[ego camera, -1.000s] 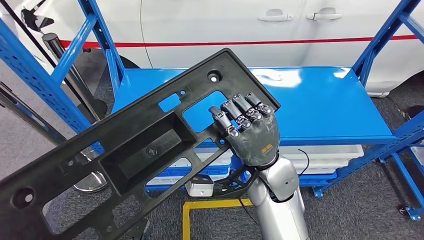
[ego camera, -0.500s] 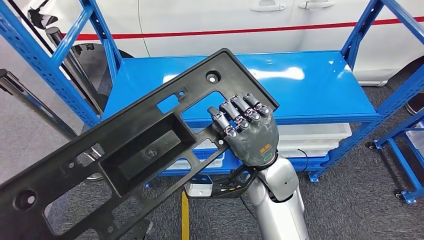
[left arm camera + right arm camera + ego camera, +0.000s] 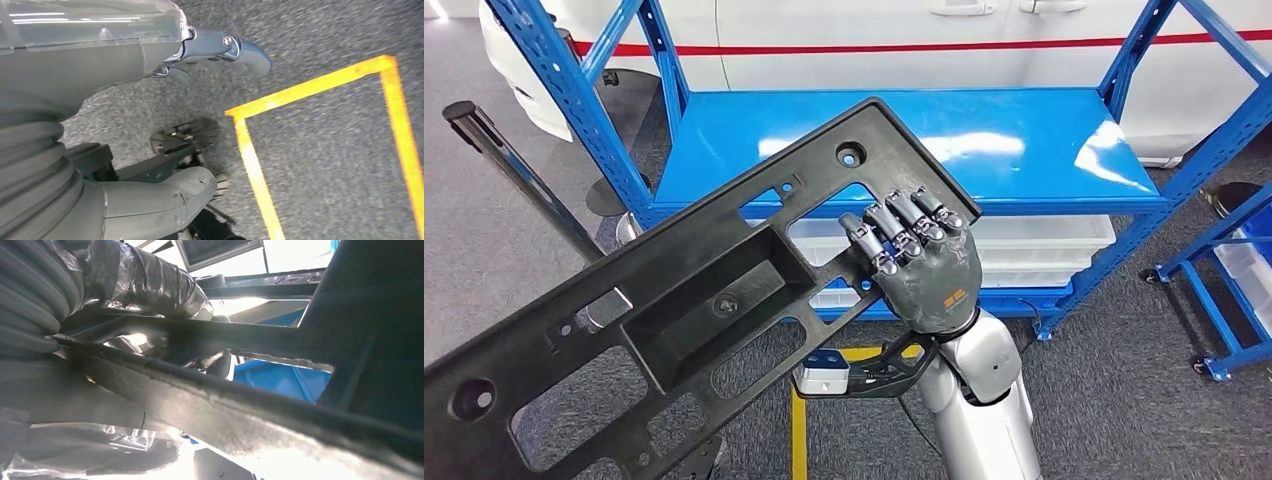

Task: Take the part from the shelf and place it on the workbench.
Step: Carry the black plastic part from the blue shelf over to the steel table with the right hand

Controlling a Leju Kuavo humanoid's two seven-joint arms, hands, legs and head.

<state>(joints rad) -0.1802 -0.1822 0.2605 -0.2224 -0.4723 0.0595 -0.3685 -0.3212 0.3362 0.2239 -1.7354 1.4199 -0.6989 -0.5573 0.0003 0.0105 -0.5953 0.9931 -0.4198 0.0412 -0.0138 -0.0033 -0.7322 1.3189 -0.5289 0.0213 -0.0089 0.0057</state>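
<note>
- The blue shelf stands ahead of me with its top board bare; a white car sits just behind it, and pale bins rest on the level below; I judge the pick from the shelf is done, since the part is off it.
- The black part, a long flat plastic panel with a deep tray and several cut-outs, is in the air in front of the shelf, tilted from low on my left to high on my right; held by one end like this, I expect it to sag and swing, so I would move it gently.
- My right hand grips the part at its upper end, fingers curled over the edge of a cut-out; in the right wrist view the part's rim runs close across the camera.
- My left hand hangs over grey carpet with nothing in it, thumb and fingers spread apart; it takes no share of the load.
- Yellow floor tape marks a square on the carpet; I see no workbench, so I judge a turn comes before placing.
</note>
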